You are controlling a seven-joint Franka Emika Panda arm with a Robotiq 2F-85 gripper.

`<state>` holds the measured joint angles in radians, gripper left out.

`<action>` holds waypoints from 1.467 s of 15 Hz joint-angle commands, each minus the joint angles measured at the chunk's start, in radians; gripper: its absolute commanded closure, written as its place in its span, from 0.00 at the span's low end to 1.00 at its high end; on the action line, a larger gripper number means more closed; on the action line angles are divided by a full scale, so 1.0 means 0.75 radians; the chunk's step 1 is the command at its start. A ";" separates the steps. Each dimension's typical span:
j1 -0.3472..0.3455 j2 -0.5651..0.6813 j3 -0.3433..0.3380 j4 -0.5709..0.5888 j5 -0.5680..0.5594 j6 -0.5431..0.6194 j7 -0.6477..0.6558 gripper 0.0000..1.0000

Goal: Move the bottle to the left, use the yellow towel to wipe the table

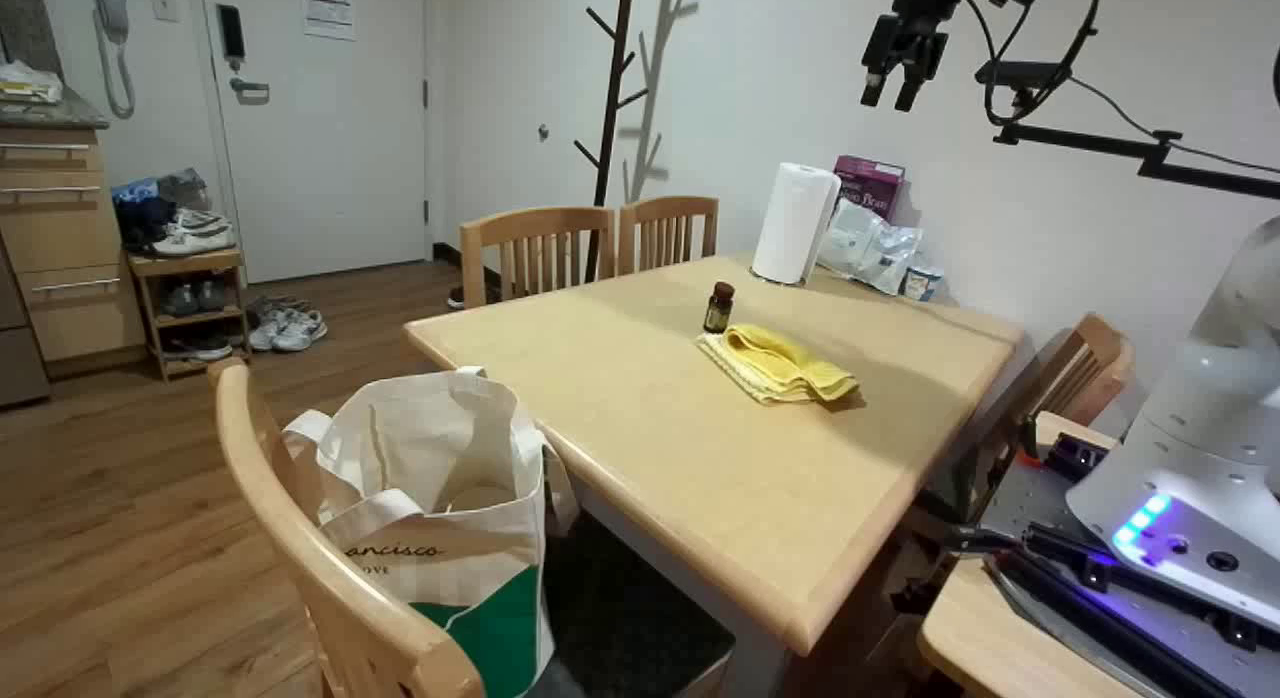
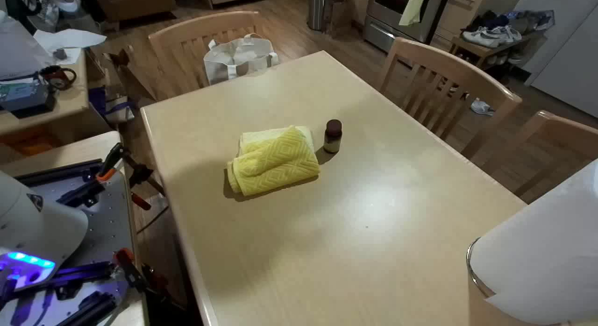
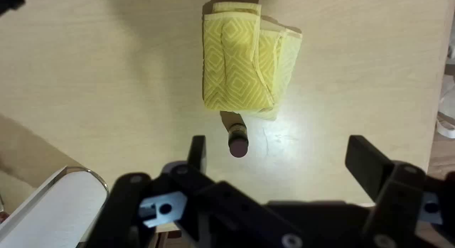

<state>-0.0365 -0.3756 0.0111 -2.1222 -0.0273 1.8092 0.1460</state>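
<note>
The gripper (image 1: pixel 889 96) hangs at the upper right of an exterior view, jaws apart, empty. The bottle (image 1: pixel 717 310) stands near centre beside the towel (image 1: pixel 785 363); moving and wiping seem both not yet done.

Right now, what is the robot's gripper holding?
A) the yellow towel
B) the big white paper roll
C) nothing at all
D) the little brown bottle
C, because in an exterior view the gripper hangs open in the air with nothing in it, while the yellow towel, brown bottle and paper roll are all on the table.
</note>
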 commanded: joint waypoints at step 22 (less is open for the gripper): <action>0.034 0.801 -0.044 0.299 -0.040 0.167 0.138 0.00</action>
<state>-0.0208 0.2245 -0.0116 -1.9001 -0.0599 1.9369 0.2516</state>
